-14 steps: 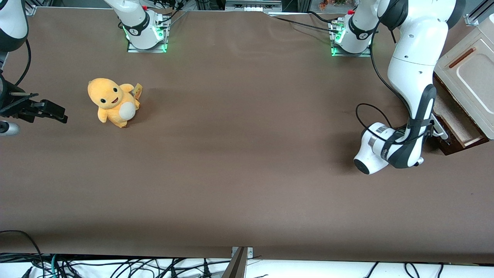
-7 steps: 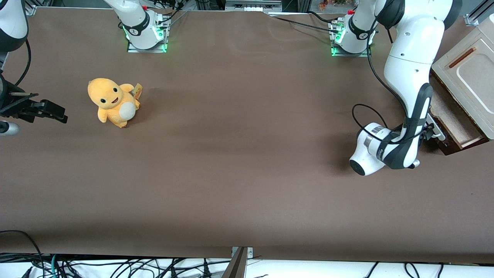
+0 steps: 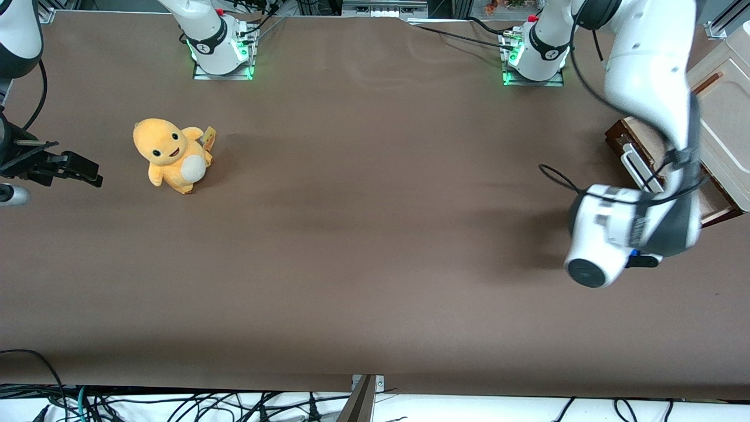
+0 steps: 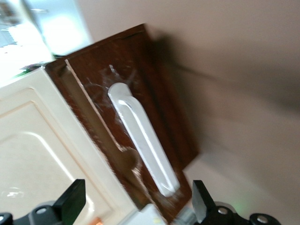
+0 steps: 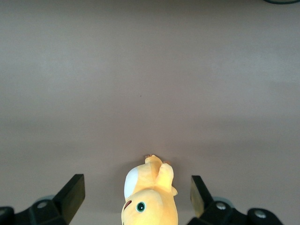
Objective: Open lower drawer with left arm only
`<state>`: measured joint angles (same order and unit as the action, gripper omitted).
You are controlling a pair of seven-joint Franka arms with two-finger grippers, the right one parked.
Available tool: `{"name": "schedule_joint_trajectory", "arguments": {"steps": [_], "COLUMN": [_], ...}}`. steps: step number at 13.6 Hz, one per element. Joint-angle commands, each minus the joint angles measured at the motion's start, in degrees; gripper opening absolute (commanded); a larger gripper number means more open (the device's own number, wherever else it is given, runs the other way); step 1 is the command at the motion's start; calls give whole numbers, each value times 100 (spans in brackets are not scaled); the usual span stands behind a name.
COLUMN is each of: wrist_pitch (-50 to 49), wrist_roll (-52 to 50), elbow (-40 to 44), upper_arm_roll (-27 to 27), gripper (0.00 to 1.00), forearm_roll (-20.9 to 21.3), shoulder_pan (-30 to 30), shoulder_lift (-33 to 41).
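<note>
Claw (image 4: 135, 204) released, fingers (image 4: 70, 200) spread wide, hanging above the white handle (image 4: 143, 138) without touching it. Left arm (image 3: 636, 220) sits at right of the front frame, just nearer the camera than the drawer (image 3: 630, 146). Drawer pulled out from the cabinet (image 3: 723, 117) at upper right. Plush (image 3: 170, 154) at left on the brown surface (image 3: 363, 234).

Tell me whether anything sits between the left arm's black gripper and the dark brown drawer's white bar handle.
Nothing visible does. The black two-finger gripper, fingers open, hovers above the long white bar handle of the dark brown wooden lower drawer, with open space between them.
</note>
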<state>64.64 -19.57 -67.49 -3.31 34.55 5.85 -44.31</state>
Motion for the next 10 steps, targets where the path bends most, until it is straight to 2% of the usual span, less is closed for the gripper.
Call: {"name": "schedule_joint_trajectory", "arguments": {"steps": [1,4,5,8,10], "wrist_pitch": [-66,65,240,558,855], "wrist_roll": [190,182,190,208,208], "elbow": [726,1324,1335,1317,1239], "upper_arm_roll": [-38,-39,-30,-38,-21], "gripper": [100,100,100,100,100], "forearm_roll": [-937,-2289,-2529,-2637,-2874], "shoulder_pan": [-180,-452,-505,-532,-567], "shoulder_lift": [230,545,721,1091,1284]}}
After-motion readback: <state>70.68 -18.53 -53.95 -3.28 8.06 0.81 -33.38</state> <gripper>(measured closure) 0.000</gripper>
